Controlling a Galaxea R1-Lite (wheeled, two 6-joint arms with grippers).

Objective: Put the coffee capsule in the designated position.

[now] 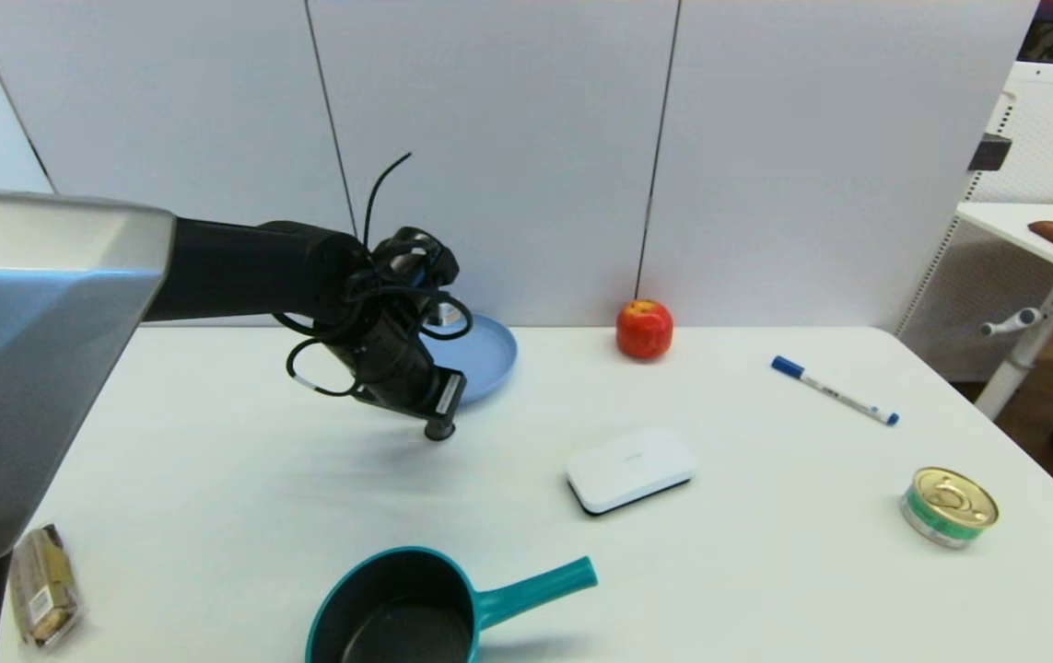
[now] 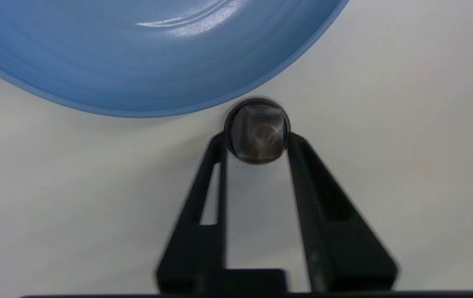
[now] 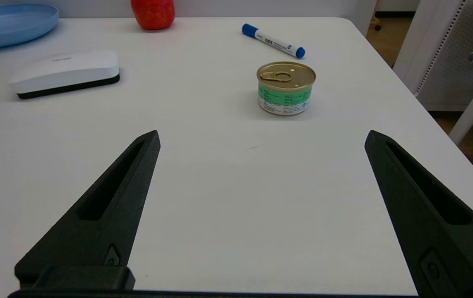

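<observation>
— Gripping anything, that left pincer (image 2: pixel 257 142)?

— Yes: its two black fingers (image 2: pixel 308 207) are closed on the tiny dark grey-brown metallic coffee capsule (image 2: pixel 257 130), one finger on each side. In the head view the left pincer (image 1: pixel 439 429) hangs above the white bench (image 1: pixel 213 479) toward the far left part, just beside the near rim of the round pale blue plate (image 1: pixel 494 354).

— Is the capsule over the plate?

— The left wrist view shows it just outside the plate's rim (image 2: pixel 137 62), over bare bench.

— And the right pincer (image 3: pixel 261 140)?

— Spread wide open, holding nothing, low over the near right part of the bench, facing the gold-lidded green tin can (image 3: pixel 286 87).

— What else lies there?

— A red apple (image 1: pixel 644 328) at the far edge, a blue-capped white marker pen (image 1: pixel 835 390), a flat white box with a black base (image 1: pixel 630 469), and a teal saucepan (image 1: pixel 415 612) at the near edge.
</observation>
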